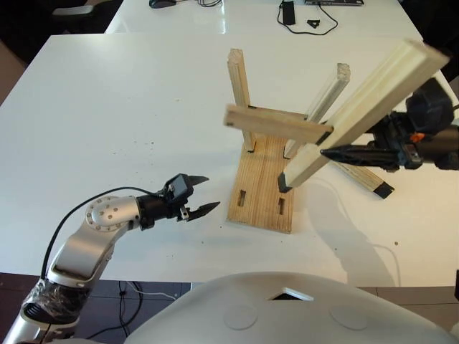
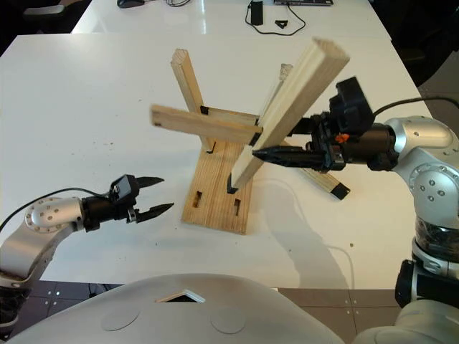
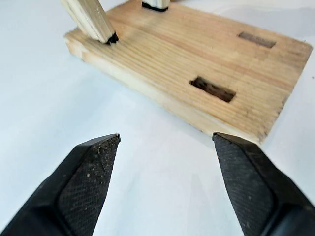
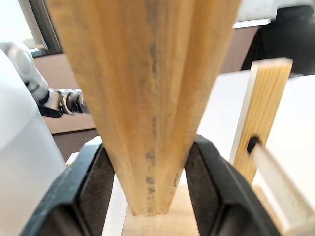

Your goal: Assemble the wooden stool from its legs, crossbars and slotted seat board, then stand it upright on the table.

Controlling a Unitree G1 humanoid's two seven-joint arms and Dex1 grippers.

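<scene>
**Third leg clamped over the seat board**

The seat board [image 1: 262,209] lies flat on the bench [image 1: 107,107]. Its two far slots hold legs [image 1: 239,82] joined by a crossbar [image 1: 276,123], and the near slots [image 3: 212,89] are empty. The right hand [image 1: 330,152] clamps a tilted leg [image 1: 373,104] whose foot hangs above the board. The left hand [image 1: 210,192], spread wide and holding nothing, hovers beside the board.

A white table [image 1: 107,107] spreads beneath the left gripper [image 1: 213,191] and the right gripper [image 1: 326,150]. A few dark specks [image 1: 150,143] lie on it just beyond the left one. Well past both grippers, a second white table [image 1: 237,20] carries a black mouse [image 1: 163,3], a small black device [image 1: 287,12] with a cable [image 1: 335,24], and a tiny black triangular piece [image 1: 313,24].
</scene>
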